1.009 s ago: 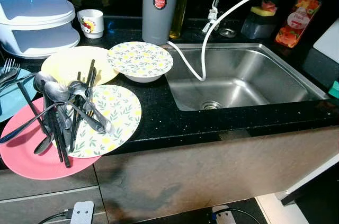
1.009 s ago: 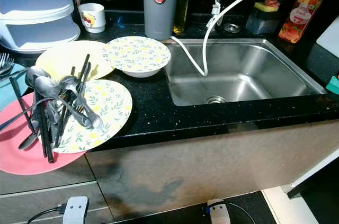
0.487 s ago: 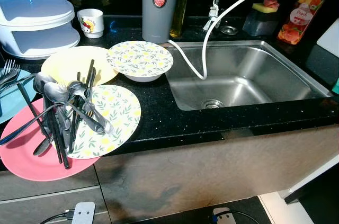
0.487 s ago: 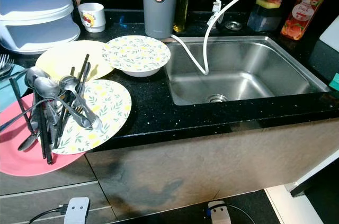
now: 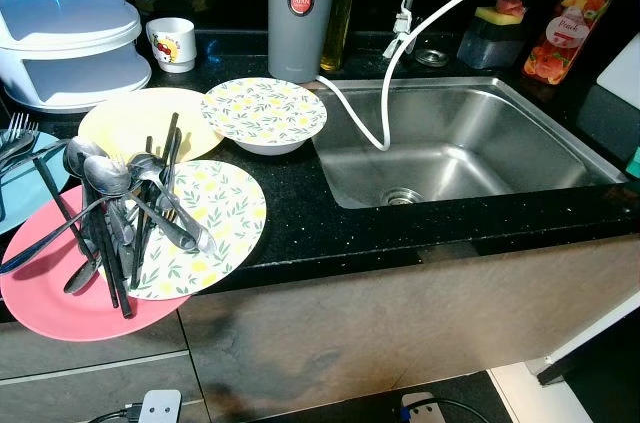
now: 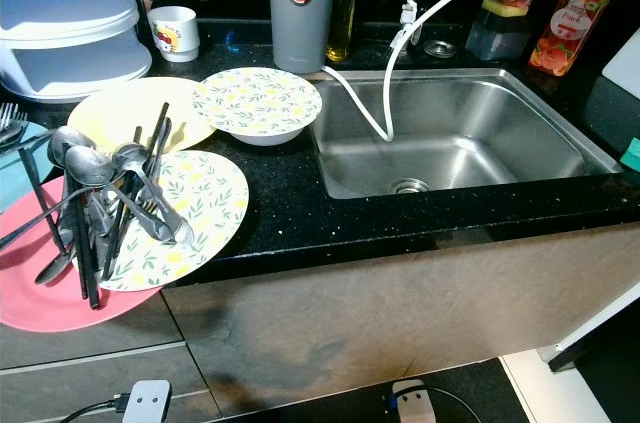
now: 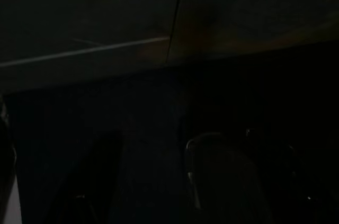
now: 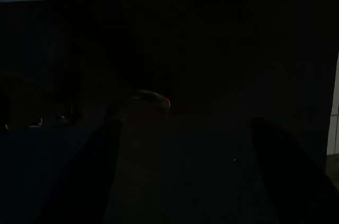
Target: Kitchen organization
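The tidying looks like it has not started yet: a heap of spoons and chopsticks (image 5: 120,218) lies across the flowery plate (image 5: 205,228) and the pink plate (image 5: 60,298) on the black desk (image 5: 320,228), left of the empty sink (image 5: 450,148). A yellow plate (image 5: 135,123) and a flowery bowl (image 5: 265,115) sit just behind. Both arms seem to hang low in the dark, with nothing in either end effector; the right end effector (image 8: 183,171) has its fingers spread, but I cannot tell for the left.

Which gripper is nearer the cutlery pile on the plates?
Left, probably. The cutlery pile sits at the counter's left end, toward the left gripper. Both hang idle in shade, seemingly below counter level; the right gripper would be farther across.
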Controlling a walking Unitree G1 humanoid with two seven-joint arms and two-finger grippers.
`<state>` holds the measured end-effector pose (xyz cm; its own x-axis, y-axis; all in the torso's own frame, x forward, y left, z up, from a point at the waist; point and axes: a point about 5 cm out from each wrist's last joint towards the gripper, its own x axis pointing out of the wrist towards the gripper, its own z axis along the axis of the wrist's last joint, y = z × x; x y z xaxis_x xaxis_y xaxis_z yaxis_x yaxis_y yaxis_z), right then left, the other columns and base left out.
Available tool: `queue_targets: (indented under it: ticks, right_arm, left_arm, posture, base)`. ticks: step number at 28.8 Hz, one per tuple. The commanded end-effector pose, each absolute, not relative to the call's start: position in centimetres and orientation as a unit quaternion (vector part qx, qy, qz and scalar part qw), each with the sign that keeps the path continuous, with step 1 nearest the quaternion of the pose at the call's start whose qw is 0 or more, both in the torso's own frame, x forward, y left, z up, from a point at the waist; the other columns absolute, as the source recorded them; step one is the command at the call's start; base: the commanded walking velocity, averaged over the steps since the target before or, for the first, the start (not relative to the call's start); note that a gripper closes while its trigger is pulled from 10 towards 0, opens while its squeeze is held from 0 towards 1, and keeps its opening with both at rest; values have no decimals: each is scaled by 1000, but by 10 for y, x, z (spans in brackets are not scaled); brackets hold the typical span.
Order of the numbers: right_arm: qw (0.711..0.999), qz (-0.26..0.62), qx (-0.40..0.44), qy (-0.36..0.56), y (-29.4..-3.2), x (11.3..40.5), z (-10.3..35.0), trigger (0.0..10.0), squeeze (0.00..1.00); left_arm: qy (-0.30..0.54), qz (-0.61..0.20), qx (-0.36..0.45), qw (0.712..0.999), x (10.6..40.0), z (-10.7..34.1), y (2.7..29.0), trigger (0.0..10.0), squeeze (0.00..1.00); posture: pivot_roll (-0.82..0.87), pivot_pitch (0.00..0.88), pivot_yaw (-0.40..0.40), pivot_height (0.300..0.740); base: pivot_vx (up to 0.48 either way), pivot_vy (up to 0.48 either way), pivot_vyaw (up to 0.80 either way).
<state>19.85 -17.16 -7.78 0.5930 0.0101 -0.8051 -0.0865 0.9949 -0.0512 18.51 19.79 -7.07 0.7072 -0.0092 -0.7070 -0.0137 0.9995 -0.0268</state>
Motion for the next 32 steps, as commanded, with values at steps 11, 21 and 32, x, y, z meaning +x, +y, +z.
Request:
queue_targets:
  ticks: [11,21,32]
  right_arm:
    - [885,29,-45,462,-171,191,-82,10000,0]
    - [886,29,-49,460,-175,192,-81,10000,0]
    - [890,30,-47,453,-172,197,-78,10000,0]
  left_arm:
    - [387,-21,-10,922,184,-73,194,10000,0]
    - [397,39,14,917,173,-77,211,10000,0]
    - [409,29,6,912,168,-80,210,10000,0]
  posture:
    - [62,114,-58,740]
    - [46,105,-67,740]
    - [51,112,-58,740]
  base:
    - [0,0,0]
    - [0,0,0]
    - [0,0,0]
